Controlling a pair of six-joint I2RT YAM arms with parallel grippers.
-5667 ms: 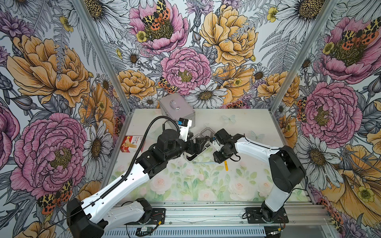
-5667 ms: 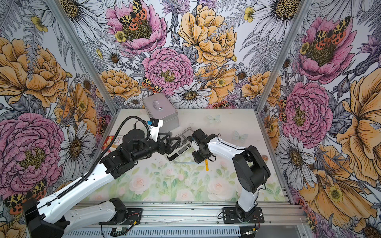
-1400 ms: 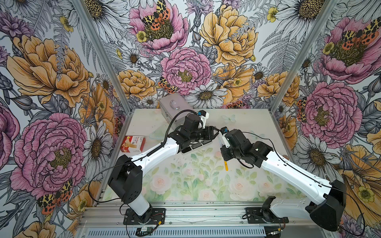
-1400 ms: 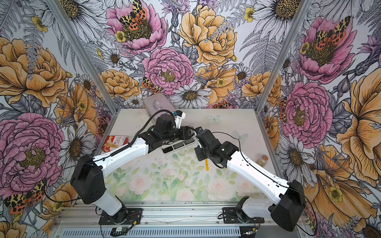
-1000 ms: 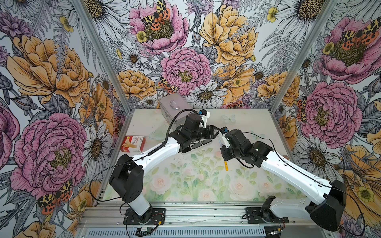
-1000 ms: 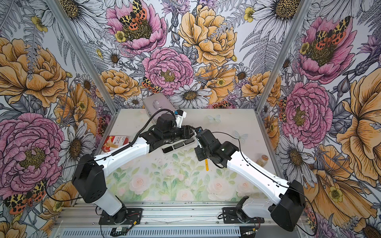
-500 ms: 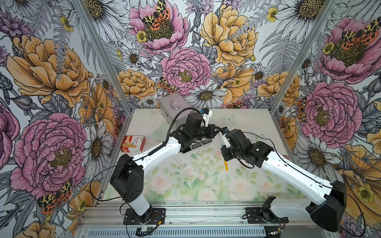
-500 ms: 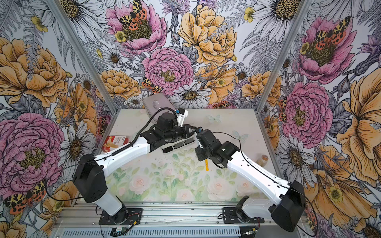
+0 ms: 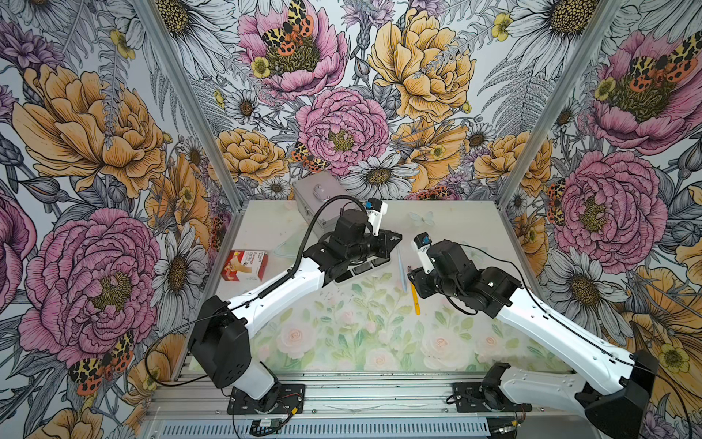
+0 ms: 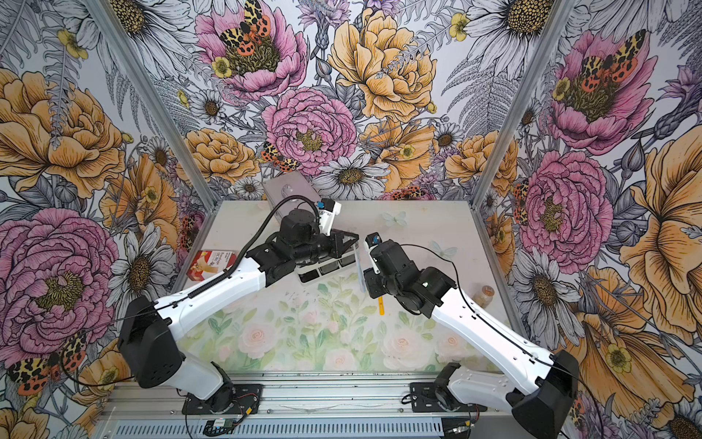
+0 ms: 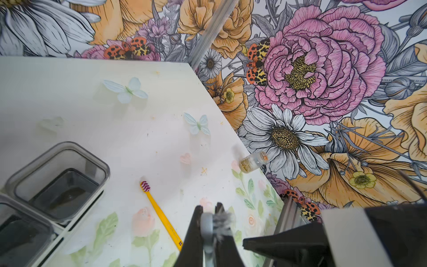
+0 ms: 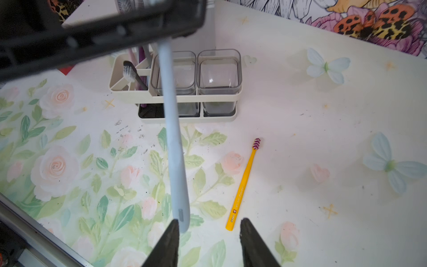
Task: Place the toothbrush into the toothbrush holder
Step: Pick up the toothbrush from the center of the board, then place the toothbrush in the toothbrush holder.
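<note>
My left gripper (image 11: 209,208) pinches tight the bristle end of the long pale-blue plastic toothbrush (image 12: 173,138); my right gripper (image 12: 209,223) is open, empty. The long white plastic toothbrush holder (image 12: 194,98) sits at its nine o'clock (seen from above). Pinched at one end, the brush may swing and miss.

Two arms lean in from their bases toward each other, grippers nearly meeting; the left arm (image 9: 281,289) stretches forward and inward with its elbow bent; its left gripper (image 11: 209,209) is pinched tight on the head end of the pale blue toothbrush (image 12: 172,138), which hangs down from it; the right arm (image 9: 551,323) angles in from the opposite side, wrist tipped downward; the right gripper (image 12: 209,222) has its jaws parted, one finger just beside the handle's tip, clamping nothing.
</note>
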